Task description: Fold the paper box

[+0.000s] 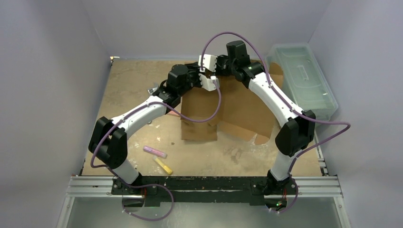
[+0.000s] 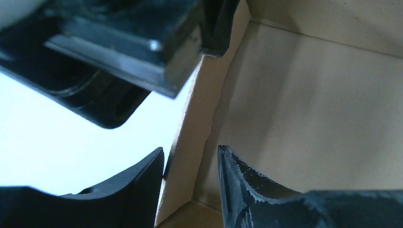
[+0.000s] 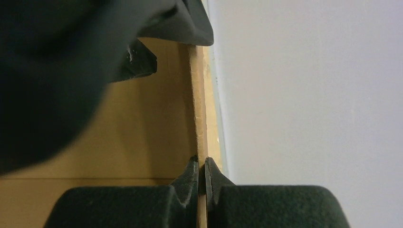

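The paper box [image 1: 237, 111] lies just left of the plastic bin [image 1: 304, 80], with its flat flaps nearest the arm bases. At the far wall of the box, the left gripper [image 2: 190, 149] stands with jaws apart astride a raised panel edge. The right gripper [image 3: 201, 173] is clamped on a thin upright wall.

Risk: held by a single pinch, the wall may buckle or slip free and collapse the fold.

Only the wrist views show the grips; in the top view the wrists hide them.

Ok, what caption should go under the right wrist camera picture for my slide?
Two black fingers pinch shut on the thin edge of the plain brown cardboard paper box.
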Controlling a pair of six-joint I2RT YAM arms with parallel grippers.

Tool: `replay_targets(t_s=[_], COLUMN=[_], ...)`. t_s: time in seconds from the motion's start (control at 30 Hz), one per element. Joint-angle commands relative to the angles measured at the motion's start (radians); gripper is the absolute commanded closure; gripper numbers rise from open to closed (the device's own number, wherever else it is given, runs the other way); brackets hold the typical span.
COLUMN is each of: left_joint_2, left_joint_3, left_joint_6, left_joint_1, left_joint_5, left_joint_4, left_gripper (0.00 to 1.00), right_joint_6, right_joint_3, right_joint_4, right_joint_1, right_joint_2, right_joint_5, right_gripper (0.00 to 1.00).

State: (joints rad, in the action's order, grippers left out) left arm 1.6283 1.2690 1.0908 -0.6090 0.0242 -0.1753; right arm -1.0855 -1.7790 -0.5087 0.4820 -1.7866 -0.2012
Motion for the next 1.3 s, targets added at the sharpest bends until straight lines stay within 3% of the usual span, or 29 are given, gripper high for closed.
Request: replay_targets(t_s=[0.0, 0.2, 0.3, 0.4, 0.57, 0.67, 0.87, 0.97, 1.07, 1.27], left_joint_2=[-0.037, -0.029, -0.015, -0.004, 0.001, -0.003, -0.004, -0.005, -0.018, -0.078], left_joint_3=[0.0, 0.032, 0.051, 0.06, 0.069, 0.069, 0.08, 0.097, 0.085, -0.008], left_joint_6=[-0.036, -0.042, -0.036, -0.029, -0.03, -0.052, -0.213, -0.345, -0.441, -0.604], left_joint_1=[0.0, 0.002, 0.002, 0.002, 0.002, 0.002, 0.026, 0.057, 0.082, 0.1], left_joint_5=[0.031, 0.063, 0.064, 0.055, 0.059, 0.053, 0.014, 0.012, 0.003, -0.06], left_joint_4=[-0.028, 0.03, 0.074, 0.102, 0.145, 0.162, 0.231, 0.267, 0.29, 0.331], left_gripper=[0.54, 0.56, 0.7, 0.98, 1.0, 1.0, 1.0, 1.0, 1.0, 1.0], right_joint_6=[0.023, 0.014, 0.005, 0.003, 0.026, 0.064, 0.167, 0.214, 0.258, 0.425], right_joint_3=[-0.042, -0.045, -0.045, -0.04, -0.036, -0.042, -0.052, -0.026, 0.029, 0.225], right_joint_4=[-0.001, -0.017, -0.033, -0.04, -0.034, -0.026, -0.034, -0.064, -0.082, -0.042], right_joint_1=[-0.003, -0.004, -0.003, -0.004, -0.006, -0.01, -0.06, -0.088, -0.1, -0.103], right_joint_2=[0.013, 0.015, 0.018, 0.023, 0.034, 0.039, 0.072, 0.127, 0.199, 0.346], right_joint_5=[-0.043, -0.075, -0.086, -0.092, -0.095, -0.1, -0.141, -0.213, -0.31, -0.53], right_gripper=[1.0, 1.0, 1.0, 1.0, 0.99, 0.89, 0.4, 0.22, 0.13, 0.1])
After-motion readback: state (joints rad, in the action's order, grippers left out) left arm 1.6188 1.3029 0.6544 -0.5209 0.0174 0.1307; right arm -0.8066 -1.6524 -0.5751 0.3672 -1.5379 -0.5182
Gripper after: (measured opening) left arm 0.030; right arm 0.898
